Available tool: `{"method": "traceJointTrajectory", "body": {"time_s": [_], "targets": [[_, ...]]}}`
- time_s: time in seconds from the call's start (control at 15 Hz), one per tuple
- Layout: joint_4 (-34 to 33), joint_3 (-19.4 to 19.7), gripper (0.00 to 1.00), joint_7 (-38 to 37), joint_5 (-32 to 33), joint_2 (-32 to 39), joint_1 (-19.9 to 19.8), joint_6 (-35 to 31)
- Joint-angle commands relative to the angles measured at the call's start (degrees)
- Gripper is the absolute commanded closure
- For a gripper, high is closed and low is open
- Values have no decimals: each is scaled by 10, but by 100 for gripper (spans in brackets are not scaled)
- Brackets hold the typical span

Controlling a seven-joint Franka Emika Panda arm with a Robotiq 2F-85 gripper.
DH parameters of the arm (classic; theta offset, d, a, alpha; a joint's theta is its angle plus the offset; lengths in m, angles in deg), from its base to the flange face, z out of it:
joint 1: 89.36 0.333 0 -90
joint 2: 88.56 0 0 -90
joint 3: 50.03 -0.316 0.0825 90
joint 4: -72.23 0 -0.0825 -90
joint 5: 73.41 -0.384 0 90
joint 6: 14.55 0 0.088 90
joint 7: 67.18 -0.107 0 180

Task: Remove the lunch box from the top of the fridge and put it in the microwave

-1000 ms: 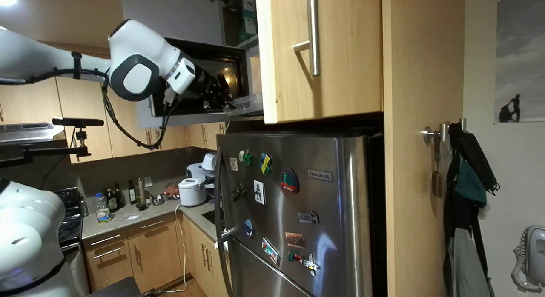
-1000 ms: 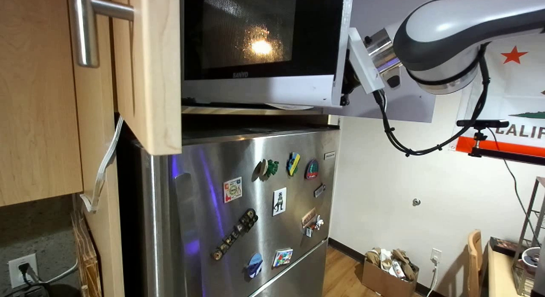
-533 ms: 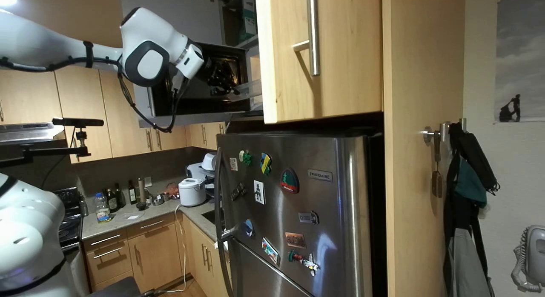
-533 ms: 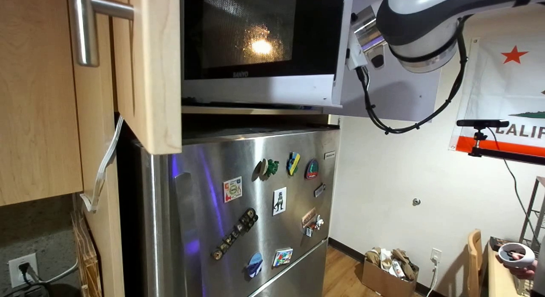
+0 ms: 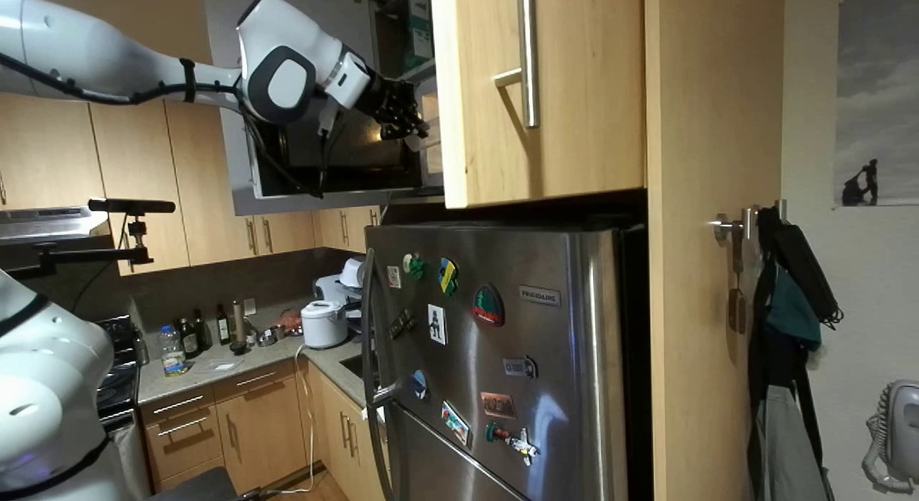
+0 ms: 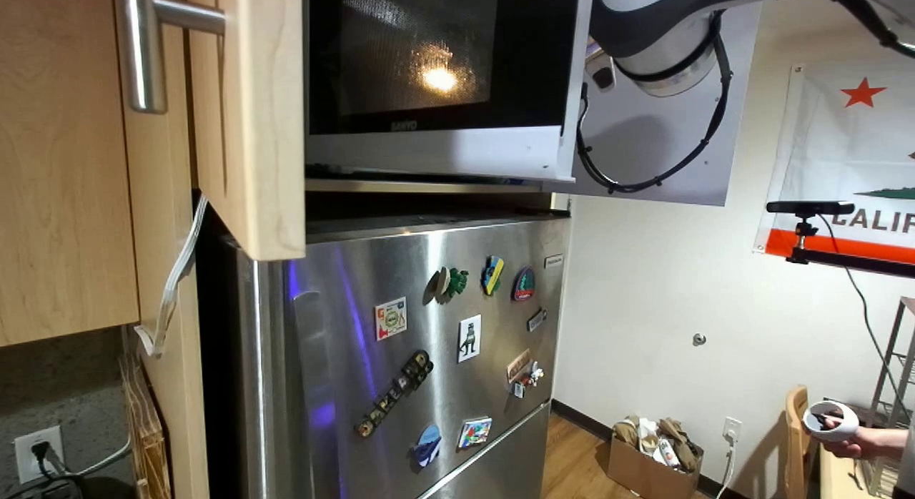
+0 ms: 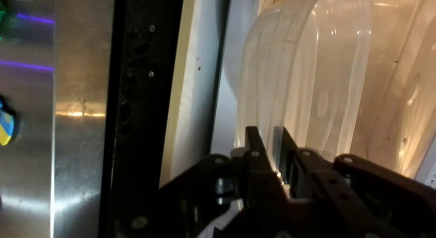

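The lunch box (image 7: 303, 60) is a clear plastic container. My gripper (image 7: 267, 139) is shut on its wall or rim, which shows between the two fingers in the wrist view. The box overlaps the lit microwave interior (image 7: 391, 57); how deep it sits I cannot tell. In an exterior view the gripper (image 5: 422, 131) is beside the opening, with the box mostly hidden behind it and a cabinet door. The microwave (image 6: 439, 152) has its door open, and that door hides the gripper there. The fridge (image 5: 574, 386) stands below, covered in magnets; it also shows in the wrist view (image 7: 81, 94).
An open wooden cabinet door (image 5: 560, 92) stands close to the opening. The microwave door (image 5: 344, 181) hangs open beside and below the arm. A ledge edge (image 7: 180, 77) runs under the microwave. A hand with a controller (image 6: 829, 422) shows at lower right.
My arm has moved up and in toward the microwave opening, carrying the lunch box with it. A hand holding a controller has come into view at the side.
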Motion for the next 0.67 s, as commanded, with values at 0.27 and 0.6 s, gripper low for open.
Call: {"method": "traceJointTrajectory", "body": {"time_s": [0.27,0.6], "targets": [[-58,5,85,-16,32,43,6,15],[-64,5,96,-16,32,49,10,16]]}}
